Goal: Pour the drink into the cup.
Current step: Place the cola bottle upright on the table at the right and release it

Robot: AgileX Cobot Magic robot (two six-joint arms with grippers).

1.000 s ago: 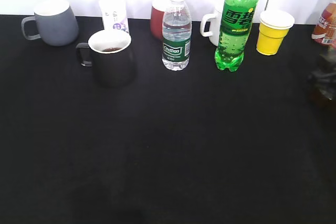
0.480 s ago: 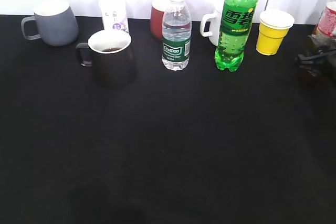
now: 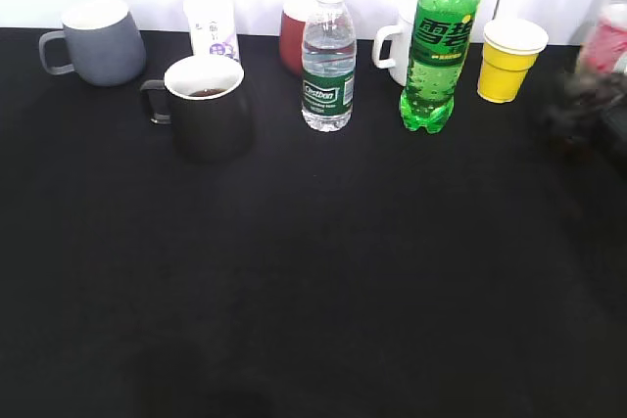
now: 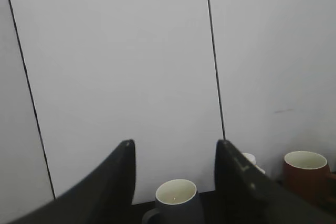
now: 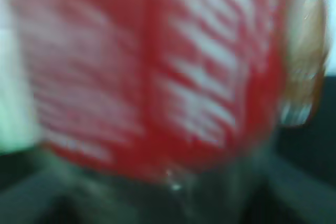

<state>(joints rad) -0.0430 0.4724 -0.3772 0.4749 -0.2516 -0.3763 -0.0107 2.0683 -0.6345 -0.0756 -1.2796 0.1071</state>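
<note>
The cup [image 3: 208, 110] is a black mug with a white inside and a little dark liquid in it, standing at the back left. The drink bottle [image 3: 607, 44] with its red label shows blurred at the far right edge. My right gripper [image 3: 586, 116] is a dark blur just below it and is opening. In the right wrist view the red label [image 5: 157, 66] fills the frame right against the camera. My left gripper [image 4: 175, 142] is open and empty, raised and facing the white wall. It does not show in the exterior view.
Along the back stand a grey mug [image 3: 96, 41] [image 4: 176, 203], a white bottle [image 3: 213, 24], a red mug [image 3: 292, 38] [image 4: 305, 171], a water bottle [image 3: 327, 64], a white mug [image 3: 397, 46], a green soda bottle [image 3: 439, 46] and a yellow paper cup [image 3: 509, 58].
The drink bottle has gone from tilted at the right edge to more upright, and my right gripper has moved slightly left with it. The cup and other things have not moved.
</note>
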